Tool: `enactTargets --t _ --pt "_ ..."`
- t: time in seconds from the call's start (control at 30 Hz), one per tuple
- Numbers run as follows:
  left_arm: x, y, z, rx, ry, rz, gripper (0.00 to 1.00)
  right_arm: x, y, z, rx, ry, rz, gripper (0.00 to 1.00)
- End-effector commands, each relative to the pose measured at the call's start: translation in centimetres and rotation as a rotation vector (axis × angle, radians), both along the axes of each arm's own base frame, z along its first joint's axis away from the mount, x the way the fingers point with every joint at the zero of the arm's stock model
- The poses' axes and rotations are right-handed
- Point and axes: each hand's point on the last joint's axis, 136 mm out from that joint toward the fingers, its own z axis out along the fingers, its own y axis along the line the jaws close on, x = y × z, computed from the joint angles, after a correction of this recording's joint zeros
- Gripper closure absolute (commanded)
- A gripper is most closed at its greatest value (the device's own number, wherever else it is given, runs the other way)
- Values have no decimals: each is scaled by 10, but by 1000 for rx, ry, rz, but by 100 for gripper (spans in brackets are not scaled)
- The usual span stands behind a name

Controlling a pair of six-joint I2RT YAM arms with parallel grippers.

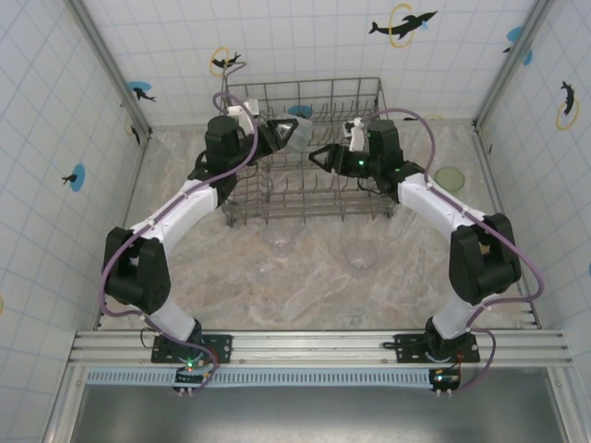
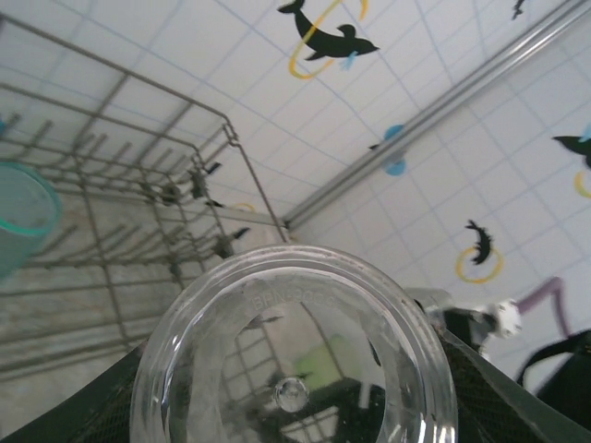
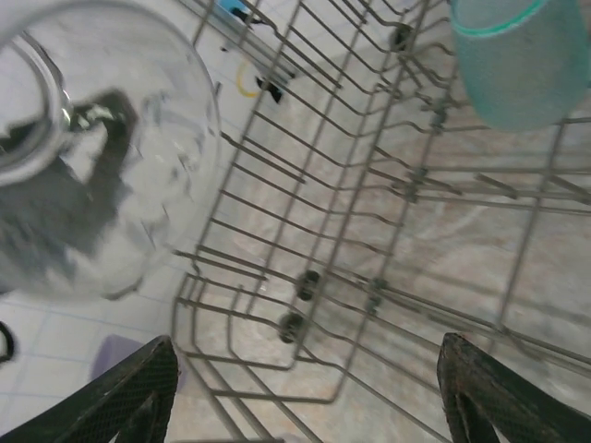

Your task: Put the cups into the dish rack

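My left gripper is shut on a clear cup, holding it over the left part of the grey wire dish rack; the cup's base faces the wrist camera. That same clear cup hangs at the upper left in the right wrist view. A teal cup sits inside the rack, and the teal cup also appears at the top right above the tines. My right gripper is open over the rack's middle, with nothing between its fingers.
Three clear cups lie on the marble table in front of the rack. A light green cup stands at the right near the wall. Tiled walls close in the table on three sides.
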Motion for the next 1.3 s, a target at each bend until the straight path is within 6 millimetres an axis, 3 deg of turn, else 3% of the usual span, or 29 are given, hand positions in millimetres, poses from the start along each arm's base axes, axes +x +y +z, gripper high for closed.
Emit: enactTargets --t 0.0,0.37,0.6,0.8,1.27 --pt "14 12 -2 161 -65 77 100 -12 -21 -2 -104 -26 -38 23" --pt "51 17 -45 378 -53 143 100 -39 -53 -8 -188 -37 -91 17" --pt "68 22 -79 539 -47 173 100 -42 -75 -10 -204 -41 -157 16" --pt "75 28 -105 628 -36 182 100 -44 -82 -9 -202 -38 -171 16" --pt "87 33 -140 743 -8 184 100 -45 -89 -9 -206 -34 -190 16"
